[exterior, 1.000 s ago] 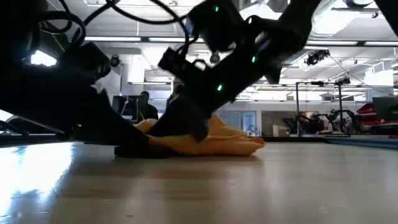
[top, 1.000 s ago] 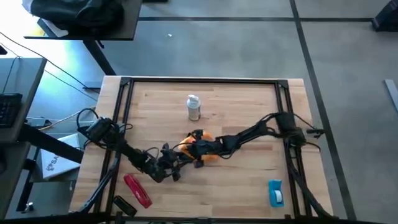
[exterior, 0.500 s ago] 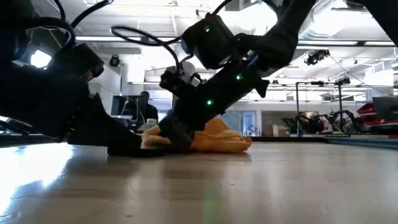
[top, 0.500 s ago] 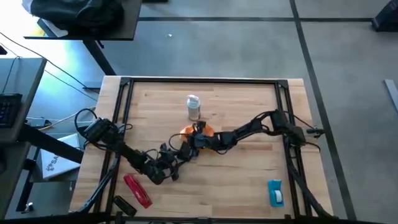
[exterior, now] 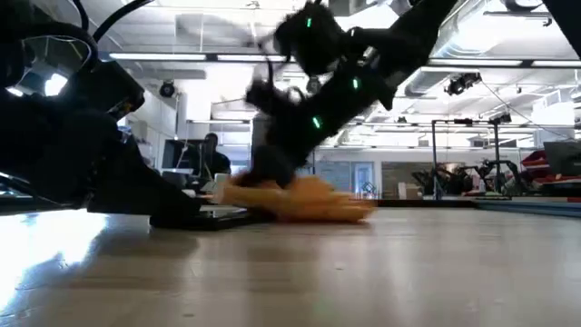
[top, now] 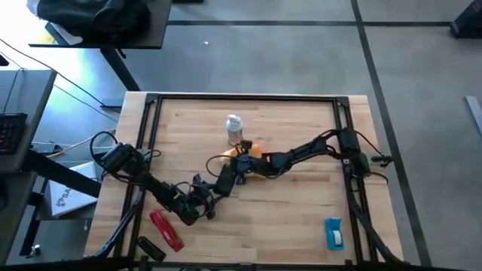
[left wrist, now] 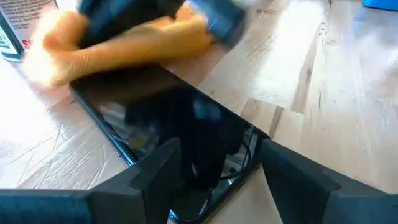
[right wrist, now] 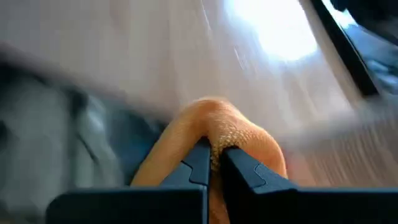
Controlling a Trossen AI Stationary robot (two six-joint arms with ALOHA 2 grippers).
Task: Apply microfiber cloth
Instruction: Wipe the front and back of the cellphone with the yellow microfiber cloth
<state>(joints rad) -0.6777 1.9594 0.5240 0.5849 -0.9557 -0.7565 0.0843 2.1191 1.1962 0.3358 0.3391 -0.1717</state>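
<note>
We see the microfiber cloth (right wrist: 214,134) pinched in the closed fingers of the right end effector (right wrist: 214,163), bunched into an orange fold that bulges just ahead of the fingertips. In the overhead view the cloth (top: 254,153) shows only as an orange edge beneath that end effector (top: 242,162), near the middle of the bench (top: 301,218). From the left wrist view the cloth (left wrist: 124,46) lies against the far end of a flat dark phone (left wrist: 174,134), with the right end effector (left wrist: 149,15) pressing on top of it. The left end effector (left wrist: 217,171) has its fingers spread, either side of the phone's near end. A spray can (top: 234,129) stands just beyond the right end effector. A red oblong object (top: 166,229) lies near the left end effector (top: 202,202), and a blue-and-white item (top: 334,233) sits well apart from both
</note>
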